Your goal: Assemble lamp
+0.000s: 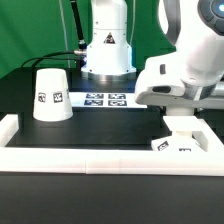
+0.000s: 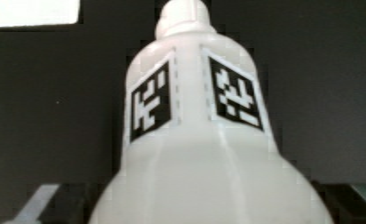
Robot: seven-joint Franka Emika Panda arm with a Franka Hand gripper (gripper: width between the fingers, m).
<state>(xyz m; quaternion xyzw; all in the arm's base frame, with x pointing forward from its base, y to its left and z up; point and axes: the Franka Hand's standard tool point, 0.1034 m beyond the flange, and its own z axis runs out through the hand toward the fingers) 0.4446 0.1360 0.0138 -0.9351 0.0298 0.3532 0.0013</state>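
My gripper [image 1: 180, 114] is shut on the white bulb [image 2: 194, 130], which fills the wrist view stem-first with two black tags on it. A dark finger [image 2: 43, 203] shows on each side of its round end. In the exterior view the bulb is low at the table, behind the small square base block [image 1: 172, 144], which sits at the exterior view's right by the front rail. I cannot tell whether bulb and base touch. The conical shade [image 1: 50, 97] stands mouth-down on the black table at the exterior view's left, far from the gripper.
The marker board [image 1: 105, 99] lies flat at the table's middle, in front of the arm's base [image 1: 107, 50]. A long white border rail [image 1: 90, 161] runs along the front edge and up the left side [image 1: 10, 128].
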